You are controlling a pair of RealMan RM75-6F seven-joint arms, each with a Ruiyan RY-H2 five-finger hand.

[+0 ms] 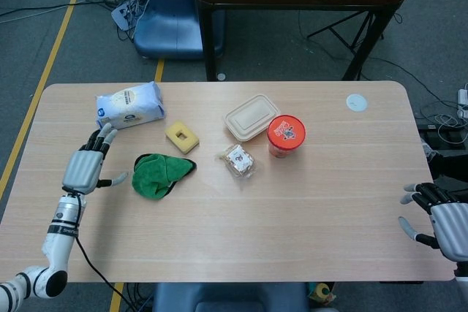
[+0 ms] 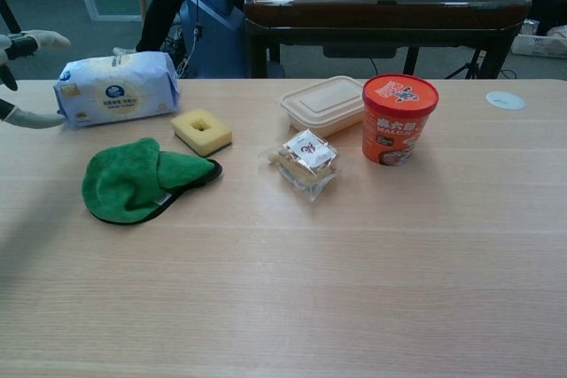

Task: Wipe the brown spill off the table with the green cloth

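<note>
The green cloth [image 1: 159, 174] [image 2: 137, 181] lies crumpled and flat on the table's left part, touched by nothing. My left hand [image 1: 86, 167] hovers to the left of it with its fingers spread and nothing in them; the chest view catches only its fingertips [image 2: 22, 44] at the left edge. At the table's right front corner my right hand [image 1: 437, 218] is open, fingers apart, holding nothing. No brown spill shows on the wood in either view.
A yellow sponge [image 1: 181, 137] [image 2: 201, 131] lies just behind the cloth. A white wipes pack [image 1: 129, 105] [image 2: 116, 88] sits at the back left. A beige lidded box [image 1: 251, 116], a red cup [image 1: 285, 135] and a wrapped snack [image 1: 238, 160] stand mid-table. A white disc [image 1: 356, 102] lies back right.
</note>
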